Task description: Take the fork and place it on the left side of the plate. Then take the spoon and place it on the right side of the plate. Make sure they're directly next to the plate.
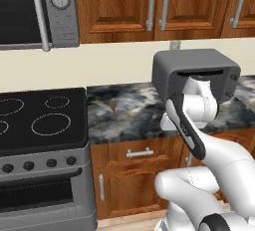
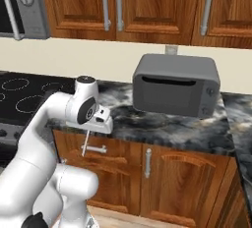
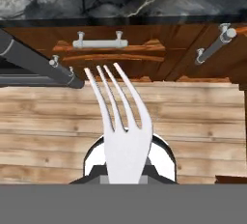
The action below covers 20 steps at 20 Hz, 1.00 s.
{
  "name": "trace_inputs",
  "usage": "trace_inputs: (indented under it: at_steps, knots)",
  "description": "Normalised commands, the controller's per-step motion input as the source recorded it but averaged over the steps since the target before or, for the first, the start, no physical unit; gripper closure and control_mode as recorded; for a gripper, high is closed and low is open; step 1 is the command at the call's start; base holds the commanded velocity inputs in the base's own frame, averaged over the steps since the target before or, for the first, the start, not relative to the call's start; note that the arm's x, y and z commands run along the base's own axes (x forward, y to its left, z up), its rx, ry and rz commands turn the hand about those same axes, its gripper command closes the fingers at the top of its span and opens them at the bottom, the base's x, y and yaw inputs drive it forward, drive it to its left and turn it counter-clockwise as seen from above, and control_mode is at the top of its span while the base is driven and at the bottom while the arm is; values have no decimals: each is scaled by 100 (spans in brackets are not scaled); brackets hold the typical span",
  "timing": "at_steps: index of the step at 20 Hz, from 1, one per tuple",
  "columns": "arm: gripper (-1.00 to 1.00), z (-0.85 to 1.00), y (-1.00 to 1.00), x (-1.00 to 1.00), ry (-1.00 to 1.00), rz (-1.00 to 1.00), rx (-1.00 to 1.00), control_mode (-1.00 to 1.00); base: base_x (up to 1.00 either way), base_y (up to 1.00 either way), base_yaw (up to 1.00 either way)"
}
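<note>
My gripper [image 2: 89, 128] is shut on the fork [image 2: 85, 143], a thin silver utensil that hangs down from the hand in front of the cabinet drawer, below the counter's edge. In the hand view the fork [image 3: 123, 121] rises from between the jaws of the gripper [image 3: 128, 172], with its tines fanned out toward the drawer. A brown wooden spoon [image 1: 113, 109] lies on the dark marble counter [image 1: 129, 115], to the left of my arm. The plate is out of view.
A grey toaster oven [image 2: 174, 87] stands on the counter at the back right. The stove [image 1: 40, 120] is to the left, with a microwave [image 1: 35, 11] above it. Below the counter are wooden drawers with a metal handle [image 3: 100, 43], and beneath them a plank floor [image 3: 202, 121].
</note>
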Motion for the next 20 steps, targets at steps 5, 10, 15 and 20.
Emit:
trace_inputs:
  at_steps: [5, 10, 15, 20]
  knots:
    - [100, 0, 0, 0, 0, 0, 0, 100, -10, 35, 47]
    - [100, 0, 0, 0, 0, 0, 0, 100, 17, 34, 76]
    - [100, 0, 0, 0, 0, 0, 0, 100, 0, 12, 86]
    - [100, 0, 0, 0, 0, 0, 0, 100, 0, 3, 91]
